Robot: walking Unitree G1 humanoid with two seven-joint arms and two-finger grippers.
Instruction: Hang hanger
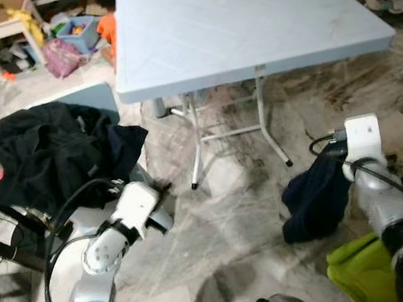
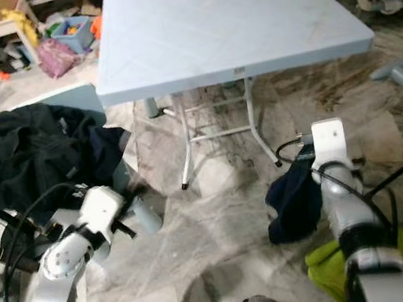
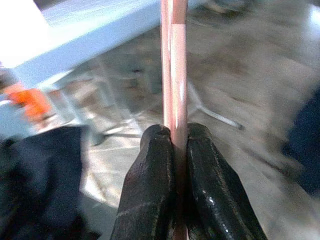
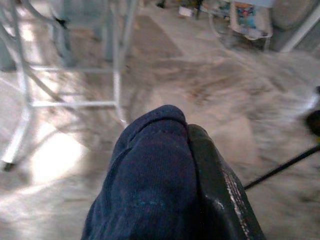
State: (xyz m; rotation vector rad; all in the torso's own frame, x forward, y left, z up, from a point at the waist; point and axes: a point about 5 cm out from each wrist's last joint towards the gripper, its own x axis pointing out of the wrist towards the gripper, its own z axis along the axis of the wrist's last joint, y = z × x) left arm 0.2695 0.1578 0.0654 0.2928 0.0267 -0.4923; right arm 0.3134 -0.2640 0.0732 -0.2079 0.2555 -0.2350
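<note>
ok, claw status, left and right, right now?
Left claw: shut on a pink hanger bar.
Right claw: shut on a navy garment, which hangs toward the floor.

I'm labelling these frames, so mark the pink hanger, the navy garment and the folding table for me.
pink hanger [image 3: 175,75]: left wrist view, on its bar above the left pincer.
navy garment [image 1: 315,198]: left eye view, middle of the hanging cloth.
folding table [image 1: 242,16]: left eye view, bare middle of the top.
</note>
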